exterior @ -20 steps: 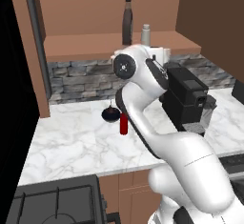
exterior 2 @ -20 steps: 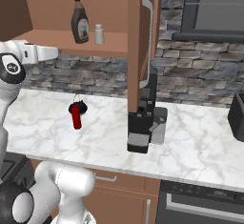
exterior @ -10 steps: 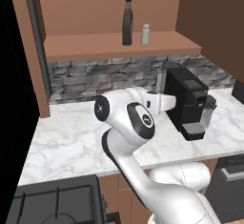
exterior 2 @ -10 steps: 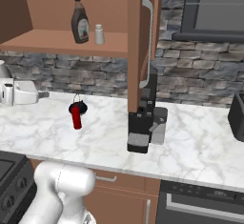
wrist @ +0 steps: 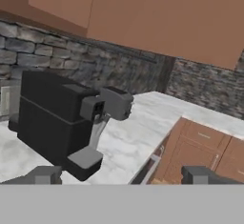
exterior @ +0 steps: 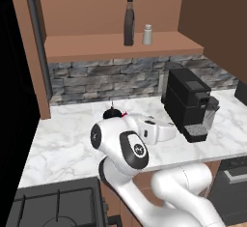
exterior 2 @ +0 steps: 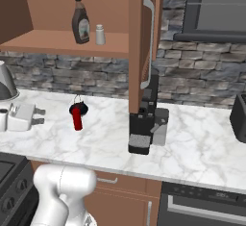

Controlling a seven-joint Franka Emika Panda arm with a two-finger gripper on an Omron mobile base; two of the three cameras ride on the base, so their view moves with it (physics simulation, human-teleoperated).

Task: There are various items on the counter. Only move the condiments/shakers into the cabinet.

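**A:** Where did the task stand at that moment?

**B:** The tall dark brown bottle with the black cap [exterior 2: 80, 20] and the small pale grey shaker [exterior 2: 100, 34] stood side by side on the wide shelf of the brown wooden cabinet [exterior 2: 57, 42]. The slim red squeeze bottle [exterior 2: 77, 121] was left on the white marble counter [exterior 2: 192, 143], touching or overlapping the round black object with the thin stem [exterior 2: 78, 108]; I could not tell which.

**A:** And the gripper?

**B:** The gripper [wrist: 121, 176] had its jaws spread wide with nothing between them. It hung well above the counter, aimed sideways at the black coffee machine [wrist: 57, 123], away from the red bottle.

**A:** What could have gone wrong from there?

**B:** My judgement: the red bottle and the black object were so close that a grab coming in from the wrong side could have caught the black thing as well, or knocked the slim bottle over. From the left base view the arm itself covered most of that pair, with just the black object [exterior: 112, 112] peeking above it, so a swing back could also have swept them with the forearm.

**A:** What had changed over the last second?

**B:** The arm had dropped. A second earlier the hand was up near the shelf; half a second earlier it was halfway down; now it was lower still, but well above the counter. The bottles and shaker had not moved.
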